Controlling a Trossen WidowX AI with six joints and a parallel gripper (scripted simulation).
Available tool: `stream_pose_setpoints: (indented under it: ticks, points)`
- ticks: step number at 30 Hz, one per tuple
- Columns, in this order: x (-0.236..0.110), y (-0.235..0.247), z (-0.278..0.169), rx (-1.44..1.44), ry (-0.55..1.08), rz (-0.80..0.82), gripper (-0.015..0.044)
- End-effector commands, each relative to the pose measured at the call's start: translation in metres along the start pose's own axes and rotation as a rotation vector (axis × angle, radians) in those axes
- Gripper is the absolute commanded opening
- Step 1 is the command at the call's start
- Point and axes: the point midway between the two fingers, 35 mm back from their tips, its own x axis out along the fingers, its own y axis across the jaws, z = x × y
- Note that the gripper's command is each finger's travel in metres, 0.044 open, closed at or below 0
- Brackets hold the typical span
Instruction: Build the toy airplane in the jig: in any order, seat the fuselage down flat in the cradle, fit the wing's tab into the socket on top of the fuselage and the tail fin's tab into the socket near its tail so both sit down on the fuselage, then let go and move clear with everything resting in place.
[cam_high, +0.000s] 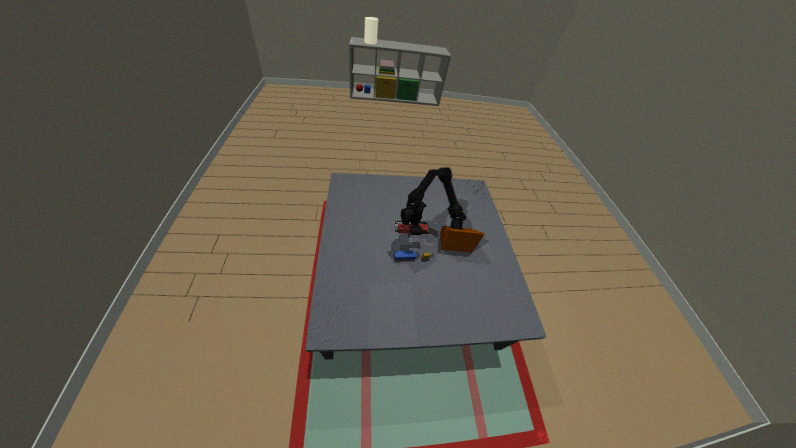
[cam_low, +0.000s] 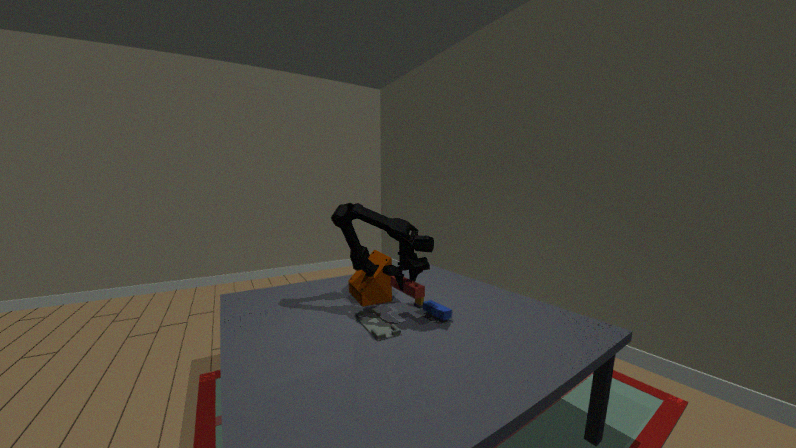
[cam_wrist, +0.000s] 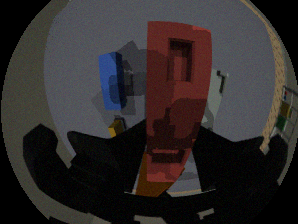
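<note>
Gripping unlabeled red fuselage (cam_wrist: 174, 103), claw (cam_wrist: 160, 183)

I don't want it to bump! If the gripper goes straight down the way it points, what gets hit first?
Probably the gray table. The gripper points down, shut on the red block, so that block would likely touch first; depth is unclear.

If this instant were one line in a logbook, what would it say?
gripper: shut on red fuselage | fuselage: lifted, not in jig | blue wing: on table | tail fin: on table
</note>
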Motion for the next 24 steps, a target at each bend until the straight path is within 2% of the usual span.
stream_pose_setpoints:
  ticks: [1, 24]
  points:
    - [0.004, -0.011, 0.001, 0.008, 0.0, 0.005, 0.0]
    - [0.039, -0.076, -0.002, 0.048, -0.005, 0.013, 0.0]
